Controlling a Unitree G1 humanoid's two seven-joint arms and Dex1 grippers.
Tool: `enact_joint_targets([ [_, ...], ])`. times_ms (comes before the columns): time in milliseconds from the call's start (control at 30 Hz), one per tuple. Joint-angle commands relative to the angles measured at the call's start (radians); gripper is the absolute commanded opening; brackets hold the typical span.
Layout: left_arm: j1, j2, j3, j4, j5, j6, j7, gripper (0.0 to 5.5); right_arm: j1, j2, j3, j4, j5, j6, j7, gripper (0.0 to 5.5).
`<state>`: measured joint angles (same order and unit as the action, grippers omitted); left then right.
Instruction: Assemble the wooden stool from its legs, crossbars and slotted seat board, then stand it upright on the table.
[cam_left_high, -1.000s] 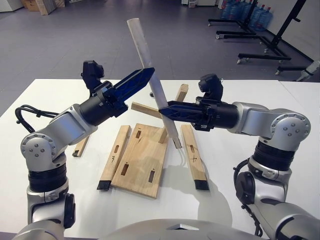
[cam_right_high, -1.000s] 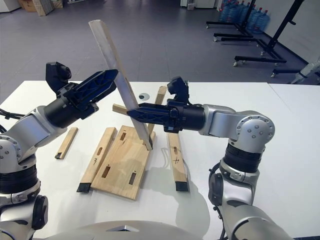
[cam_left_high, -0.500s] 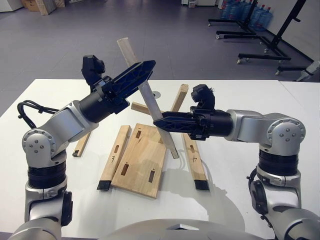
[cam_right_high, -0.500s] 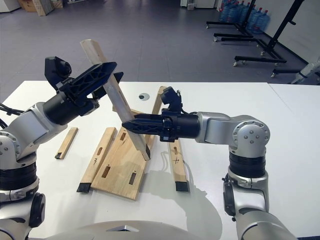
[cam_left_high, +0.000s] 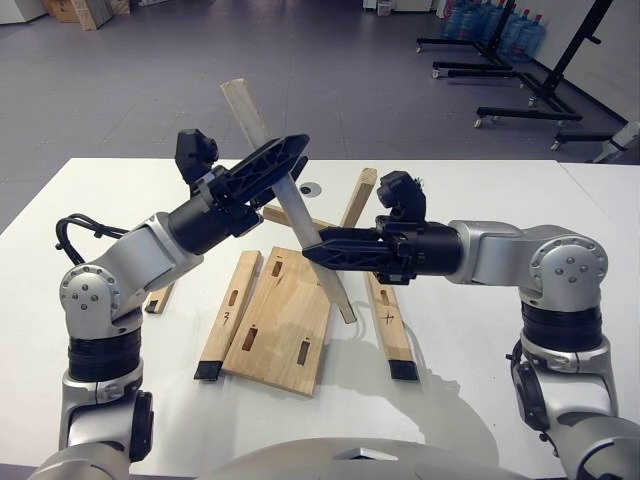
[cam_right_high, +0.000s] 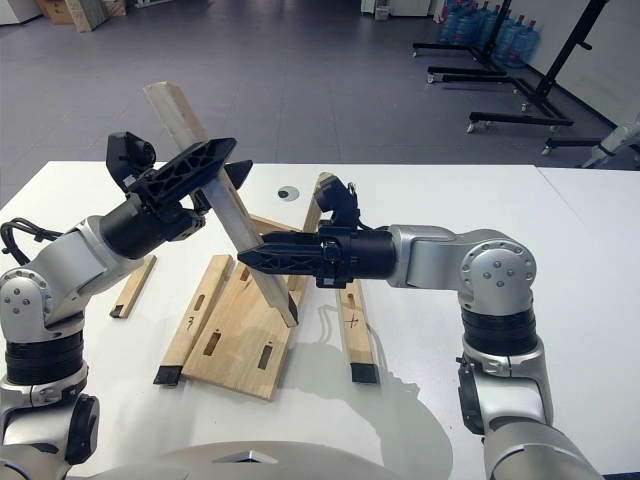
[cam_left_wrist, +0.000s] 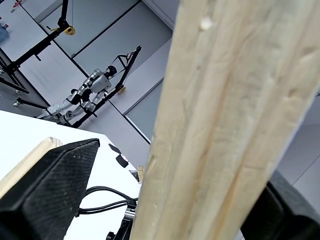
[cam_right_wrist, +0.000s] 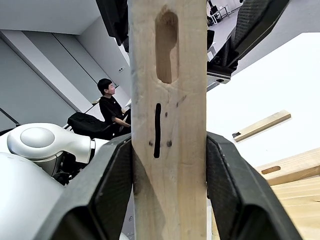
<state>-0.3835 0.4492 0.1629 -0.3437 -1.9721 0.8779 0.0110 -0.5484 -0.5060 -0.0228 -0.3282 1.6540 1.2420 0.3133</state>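
Grips the held leg (cam_left_high: 296, 205) low down with the right gripper (cam_left_high: 318, 247), both pads pressed flat on the wood, in the air over the seat board (cam_left_high: 285, 325) lying flat on the table (cam_left_high: 460, 360). Straddles the upper part of the same leg with the left gripper (cam_left_high: 290, 158), fingers apart on either side and seemingly not yet pressing. Leans the leg with its top to the far left and its lower end down near the right edge of the board; cannot tell about contact there. Looks like a two-hand regrasp before seating the leg in a slot (cam_left_high: 303, 352). To do this well: close the left fingers squarely on the flat faces before loosening anything on the right, avoid twisting the wood between the two grips, then bring the leg upright and line its end with the slot before pressing down. Beware of pushing the unpinned board sideways. Gives, from the head views, the whole layout: the tilt, a left spare leg (cam_left_high: 230, 315) and a right spare leg (cam_left_high: 388, 320) beside the board. Shows instead, from the right wrist view, an oblong hole (cam_right_wrist: 166, 47) and a dark pen line (cam_right_wrist: 157, 130) on the leg's face, and the tight contact of the pads (cam_right_wrist: 112, 200). Reveals, from the left wrist view, a strip of background between one finger (cam_left_wrist: 50, 195) and the wood, so no firm hold there.
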Motion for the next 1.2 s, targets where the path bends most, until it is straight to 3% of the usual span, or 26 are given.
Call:
enact_joint_targets([
  [33,0.009,0.008,-0.001,0.002,0.000,0.027,-0.001,3.85,0.002,-0.017,0.013,-0.013,0.019,-0.020,0.004,2.01],
  [367,-0.003,0.010,0.005,0.013,0.000,0.029,0.001,2.34,0.009,-0.032,0.040,-0.018,0.022,-0.046,0.003,2.01],
  [767,0.006,0.032,0.005,-0.003,0.000,0.032,-0.007,2.22,0.026,-0.042,0.041,-0.039,-0.028,-0.075,0.033,2.01],
  [1200,0.009,0.078,0.001,0.011,0.001,0.032,-0.017,2.02,0.057,-0.104,-0.001,-0.008,-0.050,-0.082,0.096,4.75],
])
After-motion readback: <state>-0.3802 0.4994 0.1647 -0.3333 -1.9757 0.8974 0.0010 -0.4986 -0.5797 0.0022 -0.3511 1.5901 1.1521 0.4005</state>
